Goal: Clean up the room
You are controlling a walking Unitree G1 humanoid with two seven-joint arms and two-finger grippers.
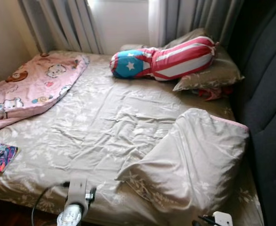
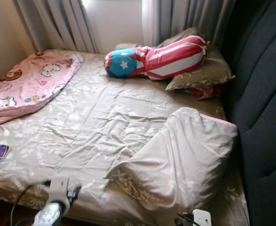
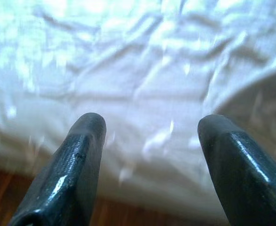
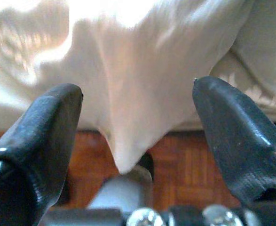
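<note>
Both claws, left claw (image 3: 149, 141) and right claw (image 4: 138, 127), gape wide and empty just before the rumpled bedsheet (image 1: 105, 117).

We are seeing a bed (image 1: 105, 122) bearing a blanket (image 1: 32, 87) at left, a pillow (image 1: 194, 160) at right, a bolster (image 1: 163, 59) behind.

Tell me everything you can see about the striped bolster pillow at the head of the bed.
The bolster pillow is a long, plump roll in soft-looking fabric, with red and white stripes along most of its length and a blue end bearing a white star. It lies on its side across the far end of the bed, near the curtains, blue end toward the middle. Its striped end rests on a grey-beige pillow by the dark padded headboard; the rest lies on the wrinkled sheet.
</note>
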